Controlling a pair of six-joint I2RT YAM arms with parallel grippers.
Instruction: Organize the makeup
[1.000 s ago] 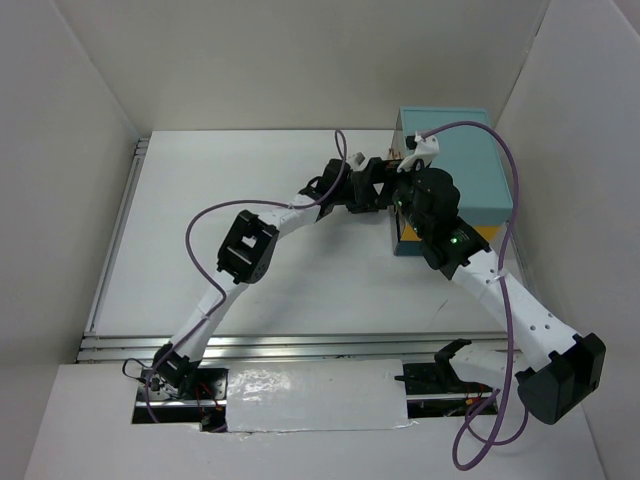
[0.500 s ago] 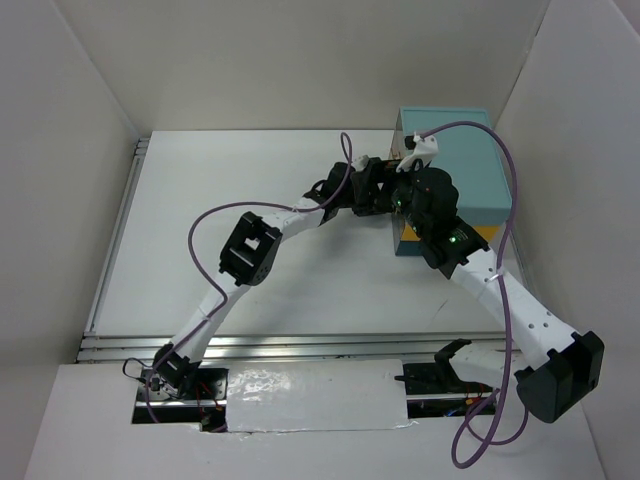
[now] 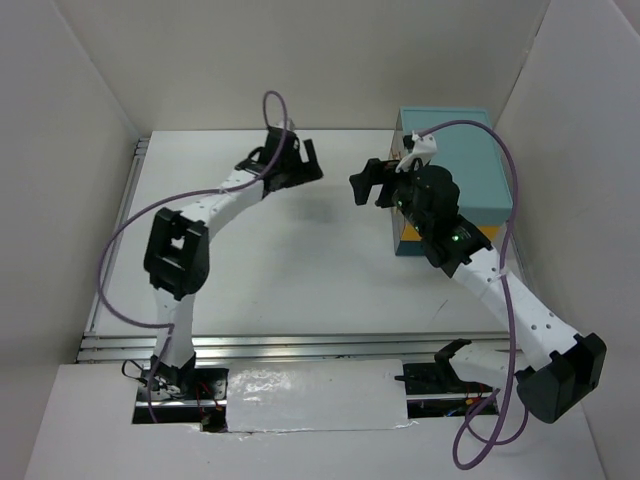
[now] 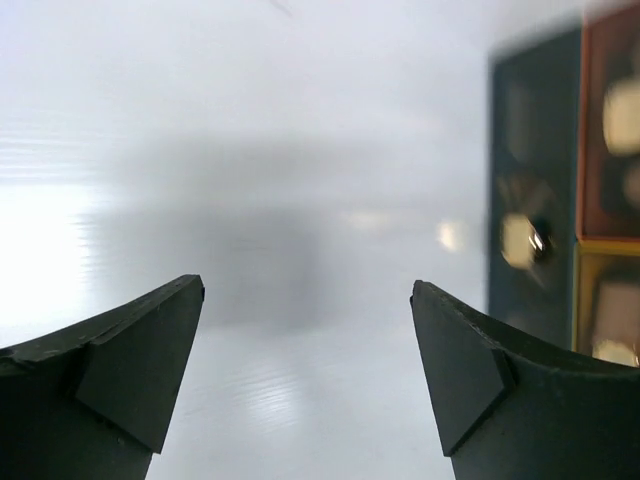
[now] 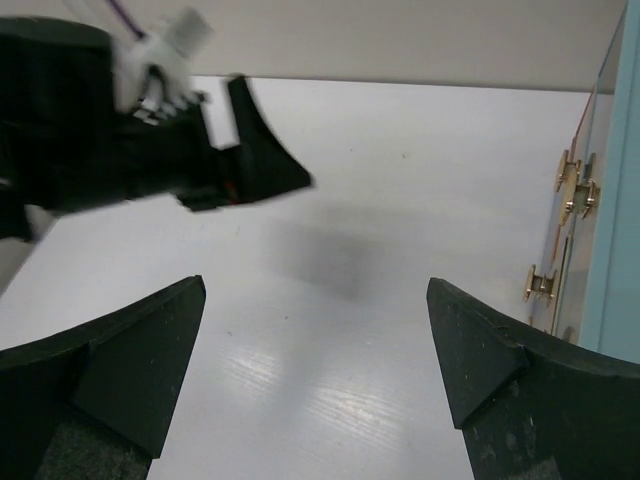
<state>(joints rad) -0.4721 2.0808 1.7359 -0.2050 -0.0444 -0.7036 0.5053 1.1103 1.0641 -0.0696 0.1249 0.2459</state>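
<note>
From above: the left gripper (image 3: 308,160) has swung away from the teal case (image 3: 460,160) to the back middle of the table (image 3: 300,280), jaws apart and carrying nothing. A second ago it sat half-closed right beside the right gripper (image 3: 366,184) at the case's left edge. I read that as a drop-off just made, though the right arm covers most of the tray and I cannot confirm it. The right gripper hangs at the case's left side, jaws wide.

Left wrist: the left gripper (image 4: 308,292) shows only bare white table between its spread fingers. At the right edge is a blurred slice of the case, with orange and yellow compartments (image 4: 610,200). The pale smears on it are the gold knobs of its drawers.

Right wrist: the right gripper (image 5: 316,288) is also spread and empty. The left gripper (image 5: 235,160) streaks across the upper left, and the case's gold knobs (image 5: 575,180) stand at the right.

No makeup lies loose on the table that I can see, so the sorting looks well along. The surface is smooth glossy white, boxed in by plain white walls (image 3: 80,80).
</note>
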